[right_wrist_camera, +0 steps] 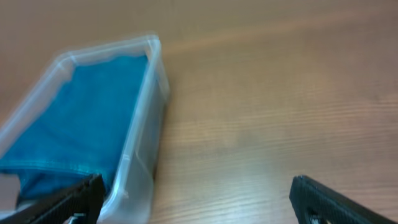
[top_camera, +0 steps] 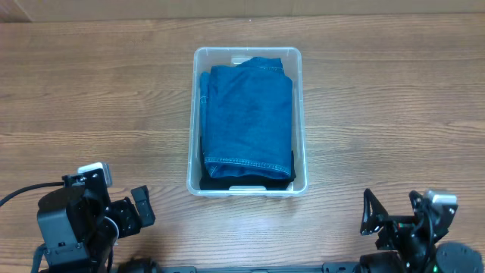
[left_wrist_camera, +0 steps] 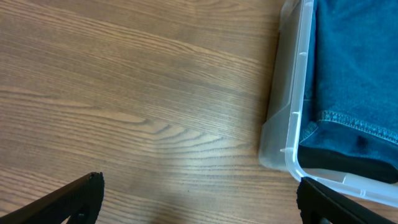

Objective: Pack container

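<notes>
Item 1: table (top_camera: 91,91), light brown wood-grain laminate, the grain running left to right in the overhead view. The surface is flat and fills all three views (left_wrist_camera: 124,93) (right_wrist_camera: 280,93).

Item 2: container (top_camera: 248,191), one, of clear, see-through rectangular plastic with rounded corners and a thick rim. It stands upright with its base flat on the table, near the middle, its long sides running from the near edge to the far edge. Its side wall (left_wrist_camera: 283,118) (right_wrist_camera: 146,137) meets the wood directly.

Wood-grain table (top_camera: 91,91) under even light, pale wall strip along the far edge.
</notes>
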